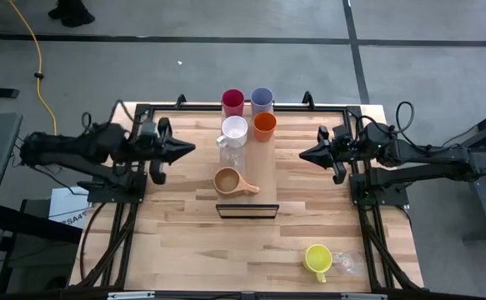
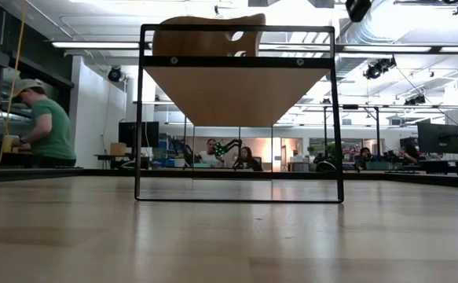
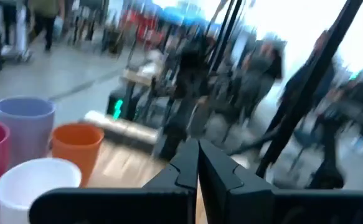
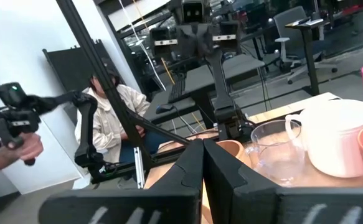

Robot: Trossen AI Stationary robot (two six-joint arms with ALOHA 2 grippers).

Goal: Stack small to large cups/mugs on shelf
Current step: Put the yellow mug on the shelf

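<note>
The shelf [image 1: 261,167] is a narrow raised plank running from the table's far edge toward its middle. On it stand a red tumbler [image 1: 232,102], a lavender tumbler [image 1: 262,100], a white mug [image 1: 234,129], an orange tumbler [image 1: 264,126], a clear glass [image 1: 230,152] and a brown wooden handled cup [image 1: 228,182]. A yellow mug [image 1: 317,259] and a second clear glass [image 1: 345,264] rest on the table at the near right. My left gripper [image 1: 191,149] is shut and empty, left of the shelf. My right gripper [image 1: 303,153] is shut and empty, right of the shelf.
The low view shows the shelf's black frame [image 2: 138,118] from the front, with the wooden cup [image 2: 205,35] on top. The wooden tabletop [image 1: 184,242] lies bare in front of the shelf. People sit and stand in the room beyond the table [image 2: 44,126].
</note>
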